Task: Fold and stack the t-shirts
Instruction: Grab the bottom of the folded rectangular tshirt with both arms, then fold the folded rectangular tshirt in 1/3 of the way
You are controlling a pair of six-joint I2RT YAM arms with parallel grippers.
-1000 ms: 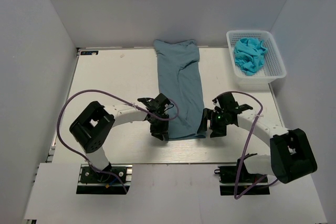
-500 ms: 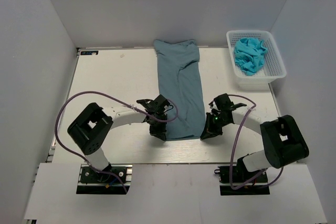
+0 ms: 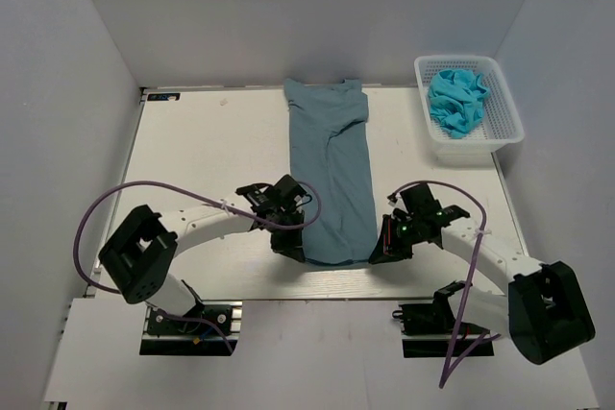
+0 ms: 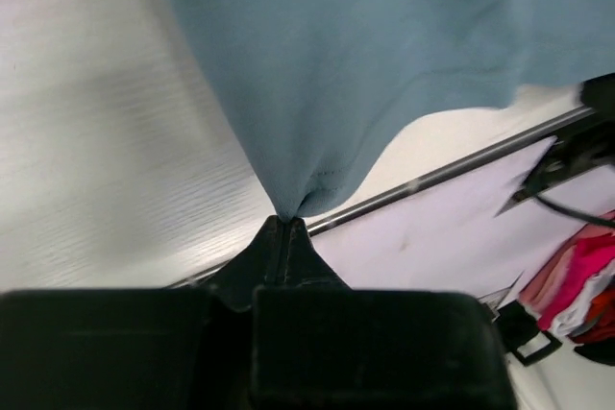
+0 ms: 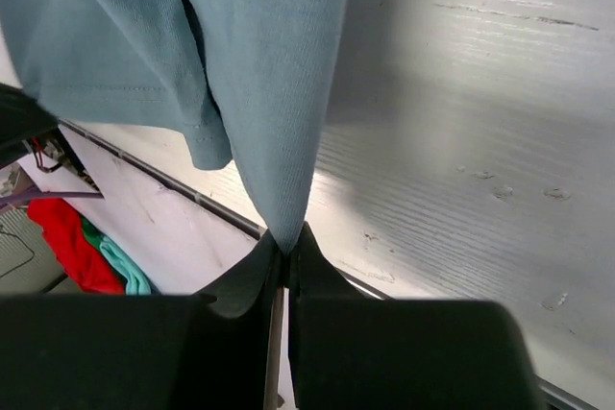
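A slate-blue t-shirt [image 3: 332,170] lies as a long narrow strip down the middle of the table. My left gripper [image 3: 293,252] is shut on its near left corner, the cloth [image 4: 317,93] pinched at the fingertips [image 4: 286,221] and rising away. My right gripper [image 3: 377,254] is shut on the near right corner, the fabric [image 5: 259,74] coming to a point between the fingertips [image 5: 286,242]. The near hem is lifted slightly off the table between the two grippers. A crumpled turquoise t-shirt [image 3: 457,98] sits in the basket.
A white mesh basket [image 3: 504,103] stands at the far right of the table [image 3: 211,151]. A strip of bare table lies between both grippers and the table's near edge [image 4: 461,165]. White walls enclose the left, back and right sides.
Both grippers closed on the shirt's near corners and pulled them toward the near edge, lifting the hem. The whole shirt slid slightly nearer.
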